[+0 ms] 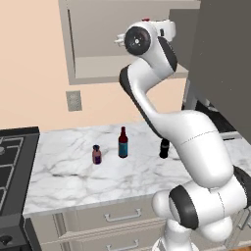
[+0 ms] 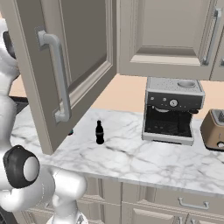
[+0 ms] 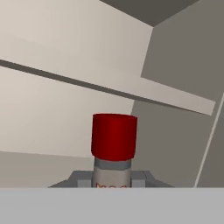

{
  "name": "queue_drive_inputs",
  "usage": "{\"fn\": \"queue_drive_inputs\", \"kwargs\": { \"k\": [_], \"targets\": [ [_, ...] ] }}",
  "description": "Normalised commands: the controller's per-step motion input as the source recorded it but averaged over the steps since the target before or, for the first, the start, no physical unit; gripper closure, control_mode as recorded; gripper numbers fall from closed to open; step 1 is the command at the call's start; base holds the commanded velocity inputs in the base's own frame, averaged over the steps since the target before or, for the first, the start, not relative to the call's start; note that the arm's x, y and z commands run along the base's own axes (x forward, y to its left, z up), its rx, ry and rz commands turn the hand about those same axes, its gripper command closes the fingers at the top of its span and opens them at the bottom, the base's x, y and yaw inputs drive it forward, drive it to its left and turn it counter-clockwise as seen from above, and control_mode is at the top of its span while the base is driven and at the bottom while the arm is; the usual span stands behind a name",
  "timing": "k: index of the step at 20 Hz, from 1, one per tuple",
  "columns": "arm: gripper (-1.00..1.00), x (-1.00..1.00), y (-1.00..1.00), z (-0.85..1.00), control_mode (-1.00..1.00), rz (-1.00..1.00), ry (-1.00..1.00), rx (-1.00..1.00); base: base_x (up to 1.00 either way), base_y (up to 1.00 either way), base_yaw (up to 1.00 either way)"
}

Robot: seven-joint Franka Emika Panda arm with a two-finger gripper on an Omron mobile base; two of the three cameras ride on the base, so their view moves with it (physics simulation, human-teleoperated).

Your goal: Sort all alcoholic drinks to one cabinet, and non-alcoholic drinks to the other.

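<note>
Red-capped clear bottle sits clamped in the gripper, raised inside the open wall cabinet near its shelf, not yet set down. Left on the counter: brown bottle, purple container, cola bottle. Roughly a quarter along.

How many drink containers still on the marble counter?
3: small purple-pink container left, dark brown-red bottle middle, black cola bottle right, partly behind the arm. More may be hidden behind the arm.
</note>
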Motion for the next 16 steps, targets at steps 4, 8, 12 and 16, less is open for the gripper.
{"fn": "queue_drive_inputs", "kwargs": {
  "k": [4,8,12,16],
  "targets": [
    [1.00,0.41,-0.11,0.00,-1.00,0.00,-0.01,0.01,0.00,0.00,0.00],
    [1.00,0.43,-0.14,0.00,-1.00,0.00,0.00,0.04,0.00,0.00,0.00],
    [1.00,0.40,-0.12,0.00,-1.00,0.00,0.00,0.05,0.00,0.00,0.00],
    [1.00,0.38,-0.16,0.00,-1.00,0.00,0.00,0.04,0.00,0.00,0.00]
  ]
}}
